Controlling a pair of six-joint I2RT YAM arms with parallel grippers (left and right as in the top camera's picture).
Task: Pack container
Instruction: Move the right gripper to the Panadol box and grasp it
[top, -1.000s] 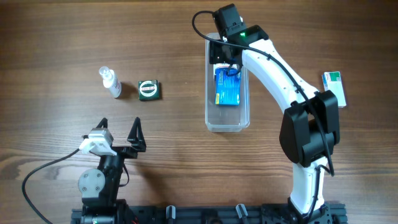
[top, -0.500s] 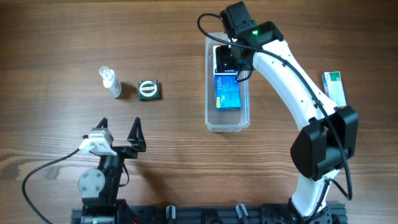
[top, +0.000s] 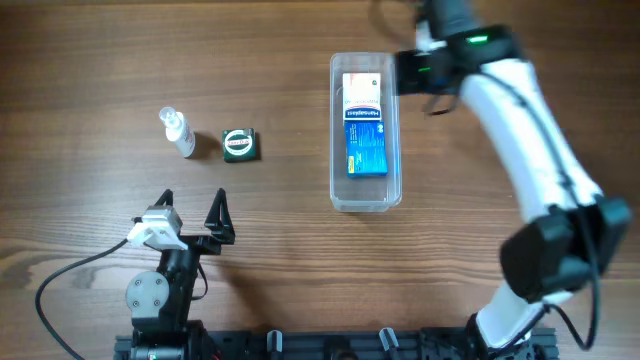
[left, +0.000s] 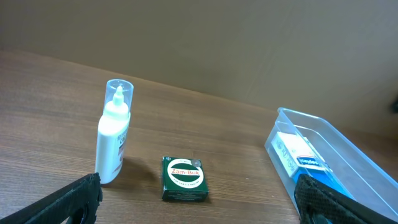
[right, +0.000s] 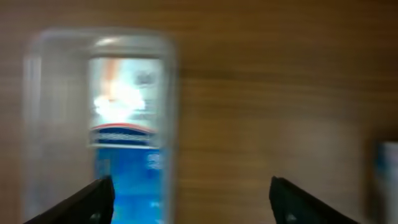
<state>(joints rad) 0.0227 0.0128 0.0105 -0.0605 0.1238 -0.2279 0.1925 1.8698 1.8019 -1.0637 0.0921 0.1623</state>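
The container (top: 337, 150) is a clear, long tub at the table's middle. A blue box and a white box (top: 366, 130) lie flat inside it. My right gripper (top: 418, 72) is open and empty, just right of the tub's far end. Its blurred wrist view shows the tub (right: 37, 124) and the boxes (right: 124, 124) at the left, with the fingers (right: 191, 182) over bare wood. My left gripper (top: 192, 212) is open and empty near the front left. Its wrist view (left: 196, 186) shows the tub (left: 357, 163) at the right.
A small green Zam-Buk box (top: 240, 144) (left: 185, 178) and a small white spray bottle (top: 179, 132) (left: 113, 140) stand on the left half of the table. A pale blurred thing (right: 388, 180) shows at the right wrist view's edge.
My right gripper has lifted out of the container and swung right of it, leaving the blue box and the white box inside. The left arm has not moved.
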